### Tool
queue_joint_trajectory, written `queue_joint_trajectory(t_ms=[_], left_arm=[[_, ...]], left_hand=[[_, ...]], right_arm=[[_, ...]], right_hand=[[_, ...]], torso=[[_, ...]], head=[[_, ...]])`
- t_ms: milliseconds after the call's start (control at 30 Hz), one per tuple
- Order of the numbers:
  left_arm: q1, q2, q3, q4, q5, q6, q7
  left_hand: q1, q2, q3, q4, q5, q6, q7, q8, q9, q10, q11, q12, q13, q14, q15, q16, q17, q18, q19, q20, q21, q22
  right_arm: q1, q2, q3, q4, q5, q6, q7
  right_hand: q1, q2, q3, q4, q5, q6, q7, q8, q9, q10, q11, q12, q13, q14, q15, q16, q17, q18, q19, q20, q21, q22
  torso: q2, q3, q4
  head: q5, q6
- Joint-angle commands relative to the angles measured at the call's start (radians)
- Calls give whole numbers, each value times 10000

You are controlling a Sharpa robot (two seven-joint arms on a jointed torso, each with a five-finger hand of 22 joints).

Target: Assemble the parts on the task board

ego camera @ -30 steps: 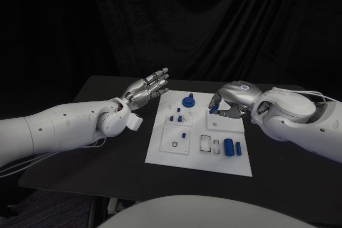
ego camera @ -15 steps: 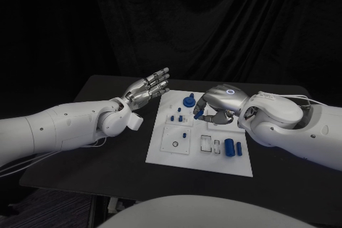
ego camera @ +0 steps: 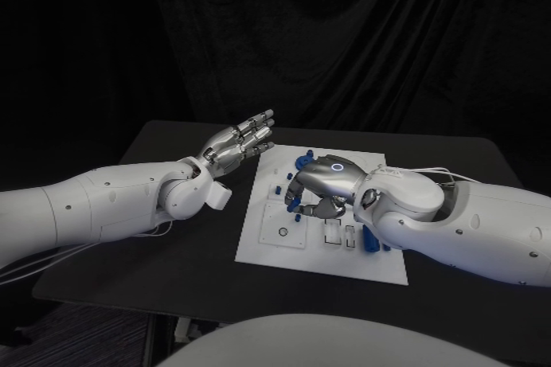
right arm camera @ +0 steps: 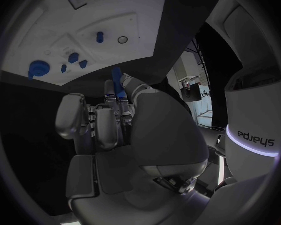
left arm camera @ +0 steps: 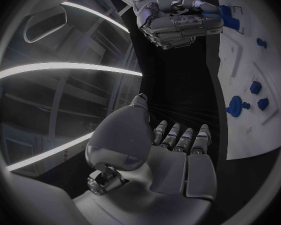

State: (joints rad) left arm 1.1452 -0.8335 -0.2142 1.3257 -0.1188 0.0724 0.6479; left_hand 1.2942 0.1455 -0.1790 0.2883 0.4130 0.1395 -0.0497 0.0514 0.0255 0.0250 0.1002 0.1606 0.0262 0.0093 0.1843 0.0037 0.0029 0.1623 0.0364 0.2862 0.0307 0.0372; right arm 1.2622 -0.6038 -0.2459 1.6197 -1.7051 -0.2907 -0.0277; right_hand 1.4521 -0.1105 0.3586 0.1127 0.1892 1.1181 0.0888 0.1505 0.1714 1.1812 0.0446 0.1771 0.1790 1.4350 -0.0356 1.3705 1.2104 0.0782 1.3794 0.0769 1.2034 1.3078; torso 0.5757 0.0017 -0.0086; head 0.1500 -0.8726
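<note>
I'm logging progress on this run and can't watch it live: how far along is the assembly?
Early to midway, I'd judge. Some parts already stand on the task board, such as the round blue piece at its far end. The right robot hand holds a small blue peg above the board's middle. The left robot hand hovers open beside it. Blue pieces near the right arm look unplaced.

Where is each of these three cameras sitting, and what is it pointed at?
Head view: on the robot's head, looking down at the task board; both white arms enter, left hand open, right hand over the board.
Left wrist view: behind the left hand, facing past it to the board's edge.
Right wrist view: behind the right hand, which pinches a blue part above the board.
Shared: all three show the board; the left wrist view also shows the right hand.
</note>
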Motion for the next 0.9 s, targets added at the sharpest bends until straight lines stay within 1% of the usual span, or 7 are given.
queue_joint_trajectory(t_ms=[33,200,333,433,567,633,900], left_arm=[[-21,62,9,-26,-5,155,78],[-27,81,9,-44,-5,174,70],[-32,97,9,-63,-5,177,68],[-34,108,9,-78,-5,173,73],[-39,122,9,-87,-5,163,86],[-41,133,9,-94,-5,158,92],[-55,162,9,-112,-5,170,84]], left_hand=[[-124,73,-64,3,-38,-12,72,-32,-3,-15,-12,-1,-9,-8,85,9,6,74,63,27,42,-12],[-146,130,-70,3,-41,3,99,-25,0,-22,-11,-11,-11,-12,88,6,4,74,60,28,41,-15],[-139,213,-81,-20,93,-1,108,-24,-1,-30,-11,-16,-12,-14,88,6,4,71,59,27,43,-17],[-128,251,-80,-29,149,-7,108,-26,-2,-34,-12,-15,-12,-13,86,6,4,71,57,27,42,-19],[-140,336,-77,-13,186,-58,99,-44,-10,-38,-7,-13,-12,-16,88,5,3,70,56,27,43,-20],[-144,349,-77,-10,193,-52,103,-42,-9,-36,-4,-1,-10,-15,88,5,3,70,55,27,44,-20],[-154,384,-90,-9,212,5,157,-19,3,-32,24,16,-7,-17,90,4,3,69,54,27,44,-21]], right_arm=[[-171,116,8,-139,-322,376,-16],[-368,279,7,-300,-520,660,-53],[-492,377,6,-389,-694,786,-74],[-575,462,6,-465,-823,823,-81],[-659,554,6,-566,-903,818,-80],[-692,604,6,-630,-940,824,-78],[-826,866,6,-934,-1243,866,-93]], right_hand=[[43,-2,-17,-53,27,-16,24,-30,210,45,20,-67,-8,-14,86,27,-17,-27,-3,26,-37,1617],[65,-1,1,-77,26,-28,37,-44,215,52,24,-78,-14,-25,96,13,-39,-26,-8,35,-43,1615],[74,-3,8,-89,26,-34,43,-50,218,56,27,-82,-16,-29,100,8,-46,-24,-13,40,-52,1613],[82,-5,14,-99,25,-39,47,-56,220,60,28,-85,-17,-33,102,3,-54,-24,-13,43,-50,1614],[90,-4,20,-107,25,-41,51,-60,222,66,28,-87,-18,-33,102,2,-53,-24,-12,45,-48,1614],[96,-3,24,-114,24,-43,54,-63,224,74,27,-86,-18,-32,103,5,-48,-22,-17,47,-57,1612],[164,-13,66,-194,21,-88,87,-111,233,158,15,-73,-12,-42,109,-10,-67,-19,-20,62,-55,1612]], torso=[[-11,-15,8],[-25,-25,-6],[-22,-20,-18],[-20,-18,4],[-19,-11,-30],[-17,-12,-11],[-15,-12,-12]], head=[[38,0],[75,0],[75,0],[37,0],[47,0],[40,0],[76,0]])
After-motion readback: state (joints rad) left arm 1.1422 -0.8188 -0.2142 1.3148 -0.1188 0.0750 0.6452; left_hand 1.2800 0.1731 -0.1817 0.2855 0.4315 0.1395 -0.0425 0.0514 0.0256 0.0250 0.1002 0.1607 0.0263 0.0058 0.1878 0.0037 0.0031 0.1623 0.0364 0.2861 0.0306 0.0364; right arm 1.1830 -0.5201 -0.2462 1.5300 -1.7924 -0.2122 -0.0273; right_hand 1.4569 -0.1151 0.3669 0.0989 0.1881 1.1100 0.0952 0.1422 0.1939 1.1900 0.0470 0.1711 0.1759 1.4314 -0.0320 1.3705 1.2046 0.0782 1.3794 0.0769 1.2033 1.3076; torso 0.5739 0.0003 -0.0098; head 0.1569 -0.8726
